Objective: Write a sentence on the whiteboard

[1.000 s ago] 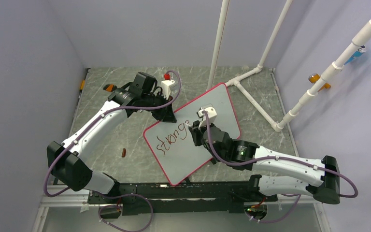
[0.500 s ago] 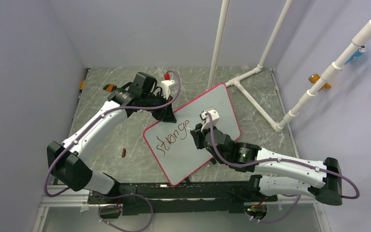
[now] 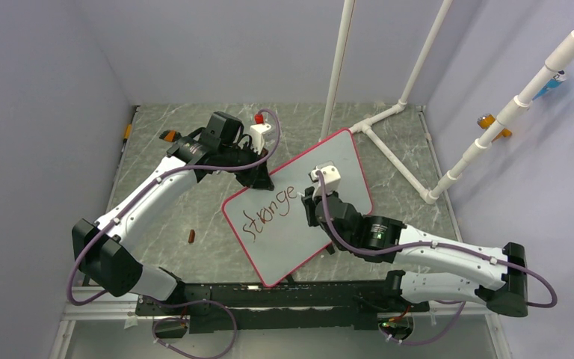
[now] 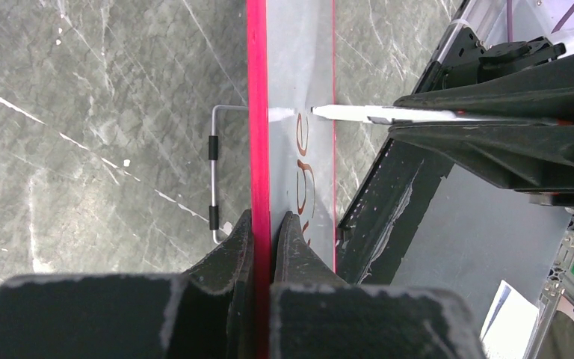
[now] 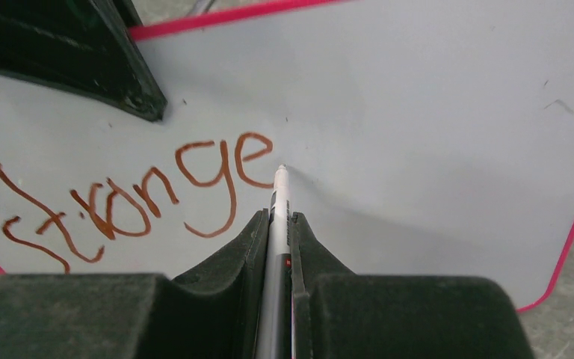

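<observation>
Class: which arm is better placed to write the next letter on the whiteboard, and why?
Right. Its jaws hold the marker, tip beside the final e of the writing. The left's jaws clamp the whiteboard rim, steadying it.

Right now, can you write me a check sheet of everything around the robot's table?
Surface: grey marbled table, whiteboard over it, turned cornerwise.
Job's things: sentence unfinished, one dark-red word, "stronge"; marker tip at the last letter.
Clutter: small brown bit; orange thing by the far edge.
Grippers: left gripper clamps the whiteboard's rim; right gripper pinches the marker.
Cables: purple cables loop along both arms.
Surroundings: white pipe frame, plain walls.
</observation>
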{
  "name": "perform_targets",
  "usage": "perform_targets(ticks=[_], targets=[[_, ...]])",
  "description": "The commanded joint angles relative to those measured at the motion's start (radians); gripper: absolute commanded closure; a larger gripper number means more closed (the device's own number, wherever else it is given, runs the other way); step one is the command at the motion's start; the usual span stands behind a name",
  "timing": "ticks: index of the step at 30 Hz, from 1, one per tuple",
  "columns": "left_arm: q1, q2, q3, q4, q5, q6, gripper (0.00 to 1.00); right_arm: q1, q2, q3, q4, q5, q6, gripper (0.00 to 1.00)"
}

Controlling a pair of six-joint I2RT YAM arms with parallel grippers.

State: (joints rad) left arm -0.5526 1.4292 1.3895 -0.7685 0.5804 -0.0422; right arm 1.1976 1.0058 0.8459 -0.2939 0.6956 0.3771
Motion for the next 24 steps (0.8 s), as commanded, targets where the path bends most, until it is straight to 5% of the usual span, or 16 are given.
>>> perform_targets(ticks=[1, 24], targets=[[0.004, -0.019, 0.005, 0.084, -0.205, 0.186, 1.0, -0.004, -0.037, 0.103, 0.017, 0.023, -0.074, 1.0], [0.003, -0.029, 0.002, 0.086, -0.202, 0.185, 1.0, -0.027, 0.004, 0.066, 0.146, -0.008, -0.129, 1.0]])
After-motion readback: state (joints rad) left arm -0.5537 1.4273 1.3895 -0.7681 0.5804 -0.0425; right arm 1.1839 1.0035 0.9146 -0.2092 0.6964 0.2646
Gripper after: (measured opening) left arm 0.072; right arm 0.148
